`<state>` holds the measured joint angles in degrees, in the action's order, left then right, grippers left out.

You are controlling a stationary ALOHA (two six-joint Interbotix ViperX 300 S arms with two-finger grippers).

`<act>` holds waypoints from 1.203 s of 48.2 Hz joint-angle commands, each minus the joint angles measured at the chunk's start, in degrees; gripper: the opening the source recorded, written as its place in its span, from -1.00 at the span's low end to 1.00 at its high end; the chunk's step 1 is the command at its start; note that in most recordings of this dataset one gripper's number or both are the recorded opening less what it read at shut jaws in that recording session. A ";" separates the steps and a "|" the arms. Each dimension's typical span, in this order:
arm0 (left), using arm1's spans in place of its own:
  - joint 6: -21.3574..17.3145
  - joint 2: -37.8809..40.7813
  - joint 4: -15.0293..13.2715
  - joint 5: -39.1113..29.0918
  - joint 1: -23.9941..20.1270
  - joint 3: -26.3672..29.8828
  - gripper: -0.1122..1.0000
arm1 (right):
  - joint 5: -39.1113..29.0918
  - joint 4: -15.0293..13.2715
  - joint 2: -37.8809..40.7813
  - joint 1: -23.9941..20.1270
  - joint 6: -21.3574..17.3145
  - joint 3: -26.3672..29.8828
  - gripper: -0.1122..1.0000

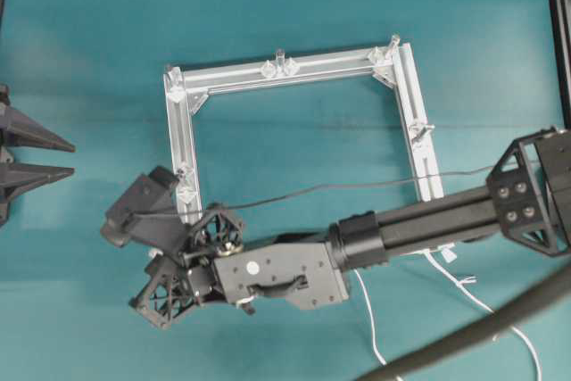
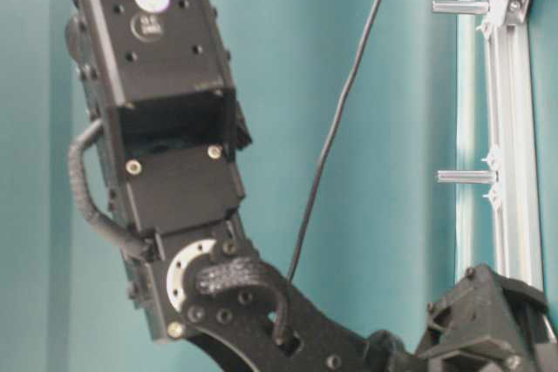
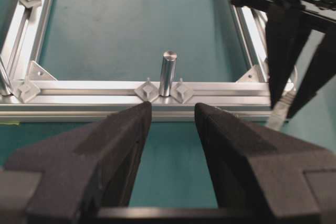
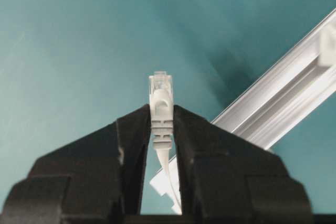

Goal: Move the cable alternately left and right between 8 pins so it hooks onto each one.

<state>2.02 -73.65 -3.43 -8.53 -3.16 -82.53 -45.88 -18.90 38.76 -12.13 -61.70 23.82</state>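
My right gripper [image 4: 161, 109] is shut on the white plug [image 4: 160, 90] at the end of the cable [image 4: 167, 166], which runs down between its fingers. Seen from overhead, this gripper [image 1: 189, 260] hangs over the near-left corner of the silver frame [image 1: 303, 69], while loose white cable [image 1: 370, 310] trails on the table below the arm. From the left wrist, the plug [image 3: 281, 109] shows just beyond the frame's corner. My left gripper [image 3: 172, 106] is open and empty, facing a pin [image 3: 168, 72] on the near rail. Other pins [image 1: 279, 60] [image 1: 421, 128] stand on the frame.
The right arm [image 1: 419, 220] lies across the frame's lower side. A thin dark wire [image 1: 357, 186] crosses the frame. A thick dark hose [image 1: 482, 332] runs across the bottom right. My left gripper [image 1: 71, 158] hovers to the left of the frame.
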 commanded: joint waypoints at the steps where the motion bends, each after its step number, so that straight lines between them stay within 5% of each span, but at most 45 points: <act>1: 0.44 0.44 0.18 0.53 -0.09 0.62 0.13 | 0.09 -0.44 -1.41 0.62 0.09 1.67 -0.50; 15: 0.44 0.44 0.18 0.44 -0.09 0.62 0.13 | -1.76 -0.53 -1.49 2.64 -1.49 1.58 -0.50; 27: 0.44 0.44 0.18 0.53 -0.09 0.62 0.13 | -4.04 -4.48 -2.72 3.08 -5.80 -0.62 -0.50; 58: 0.44 0.44 0.18 0.62 -0.18 0.44 0.13 | 3.08 -8.61 -15.38 5.98 -16.79 -23.38 -0.50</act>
<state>2.11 -73.65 -3.43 -8.44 -3.16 -82.62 -43.24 -26.63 26.98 -6.68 -78.31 1.05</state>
